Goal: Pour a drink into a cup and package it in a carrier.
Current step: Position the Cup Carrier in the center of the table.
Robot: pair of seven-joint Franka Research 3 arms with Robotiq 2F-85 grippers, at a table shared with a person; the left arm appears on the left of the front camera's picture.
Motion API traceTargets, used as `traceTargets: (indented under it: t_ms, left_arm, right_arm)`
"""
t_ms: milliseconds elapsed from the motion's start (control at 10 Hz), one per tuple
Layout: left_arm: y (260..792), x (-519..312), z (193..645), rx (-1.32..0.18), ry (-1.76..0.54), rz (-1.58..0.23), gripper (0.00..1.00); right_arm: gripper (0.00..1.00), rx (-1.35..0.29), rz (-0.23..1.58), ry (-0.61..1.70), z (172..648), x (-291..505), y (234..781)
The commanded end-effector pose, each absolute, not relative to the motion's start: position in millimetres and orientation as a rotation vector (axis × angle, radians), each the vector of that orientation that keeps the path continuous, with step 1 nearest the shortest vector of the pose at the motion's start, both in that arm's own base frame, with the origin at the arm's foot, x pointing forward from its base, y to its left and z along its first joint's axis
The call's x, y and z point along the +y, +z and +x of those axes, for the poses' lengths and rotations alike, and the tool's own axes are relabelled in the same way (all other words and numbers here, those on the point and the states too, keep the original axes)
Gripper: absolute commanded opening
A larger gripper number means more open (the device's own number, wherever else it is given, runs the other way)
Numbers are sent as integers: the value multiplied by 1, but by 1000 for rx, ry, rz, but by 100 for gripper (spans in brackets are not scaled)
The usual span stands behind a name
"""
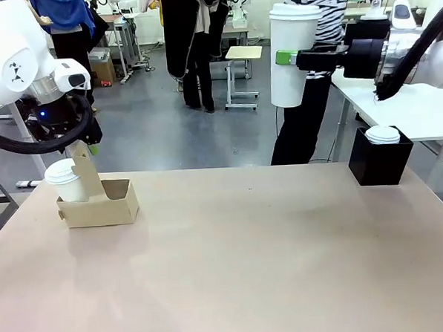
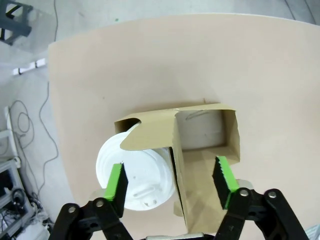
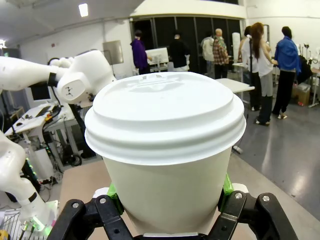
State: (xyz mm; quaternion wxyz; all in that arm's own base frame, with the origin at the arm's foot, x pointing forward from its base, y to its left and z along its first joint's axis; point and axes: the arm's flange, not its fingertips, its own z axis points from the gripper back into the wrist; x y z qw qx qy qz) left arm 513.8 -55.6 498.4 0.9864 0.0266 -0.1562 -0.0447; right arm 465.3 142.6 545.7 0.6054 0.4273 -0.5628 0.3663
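The cup [image 1: 294, 58] is paper, so its wall is soft and will dent under a hard squeeze. I judge it may be top-heavy if it is full, and the lid [image 3: 165, 115] could pop off. My right end effector [image 3: 169, 202] is closed on the wall, one pad on each side below the lid. It holds the cup upright, high in the air toward the far right side of the counter [image 1: 249, 269].

The carrier [image 1: 105, 205] is thin cardboard, light and easy to push. It stands near the far left corner, with a second cup [image 1: 65, 180] in one slot and the other slot [image 2: 205, 131] free. My left end effector [image 2: 170, 182] is wide open astride the handle panel [image 2: 181, 165] and grips nothing.

Between the cup and the carrier the counter is bare. A black box [image 1: 380, 165] stands at the far right edge.
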Motion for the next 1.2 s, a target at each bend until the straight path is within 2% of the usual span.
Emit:
traceTargets:
  t_ms: [0,100,200,300,400,500,800,900,1000,1100]
  left_arm:
    - [504,-64,515,-320,-57,56,0]
    - [505,-66,514,-322,-54,54,37]
    - [504,-68,514,-320,-52,50,0]
    - [503,-70,513,-315,-50,49,0]
    - [504,-70,514,-311,-49,43,5]
    - [503,-71,513,-309,-48,44,0]
    - [501,-71,514,-310,-40,46,0]
    - [499,-69,515,-337,28,107,0]
    - [499,-69,513,-317,-69,45,0]
    - [499,-69,513,-317,-69,45,0]
  right_arm:
    - [81,-1327,997,847,467,146,551]
    - [81,-1327,997,847,467,146,551]
    - [81,-1327,997,847,467,146,551]
    - [81,-1327,997,847,467,146,551]
    - [81,-1327,997,847,467,146,551]
    - [81,-1327,997,847,467,146,551]
    - [81,-1327,997,847,467,146,551]
    - [81,-1327,997,847,467,146,551]
    - [81,-1327,997,847,467,146,551]
    - [81,-1327,997,847,467,146,551]
